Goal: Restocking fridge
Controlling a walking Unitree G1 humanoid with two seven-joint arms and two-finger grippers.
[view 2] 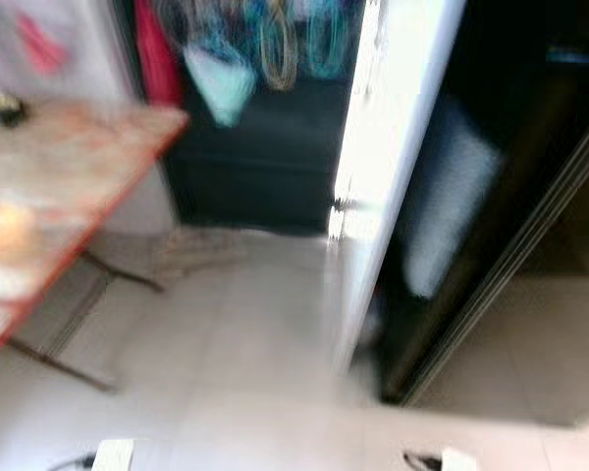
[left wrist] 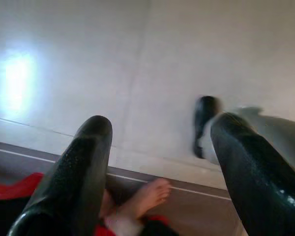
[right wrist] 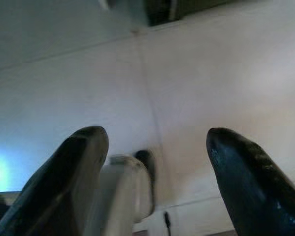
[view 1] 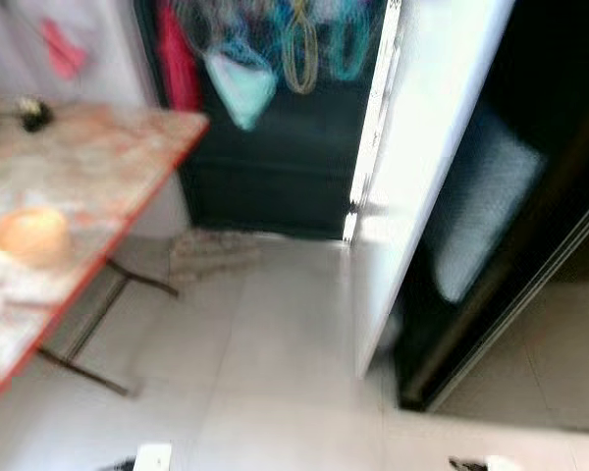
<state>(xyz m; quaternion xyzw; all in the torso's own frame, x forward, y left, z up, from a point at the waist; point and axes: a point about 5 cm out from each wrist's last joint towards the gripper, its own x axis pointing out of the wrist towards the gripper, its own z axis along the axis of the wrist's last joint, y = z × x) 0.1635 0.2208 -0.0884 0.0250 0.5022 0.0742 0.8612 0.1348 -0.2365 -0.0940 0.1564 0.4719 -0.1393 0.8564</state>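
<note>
The floor (view 1: 275, 373) was pale tile, smooth, with a soft sheen that caught the light. The fridge door (view 1: 422, 147) looked like glossy white enamel. The counter (view 1: 98, 167) had a worn, mottled laminate top, a red edge and thin dark metal legs. Both tools, left (left wrist: 160, 157) and right (right wrist: 157, 162), had fingers of shiny black plastic.

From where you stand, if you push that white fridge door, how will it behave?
The door looks like a tall rigid panel standing open, so it should swing rather than flex. It probably moves heavily, given its size. The dim shapes in its inner shelf could shift or rattle if it is pushed hard; blur hides what they are. Both grippers hang open over the floor.
</note>
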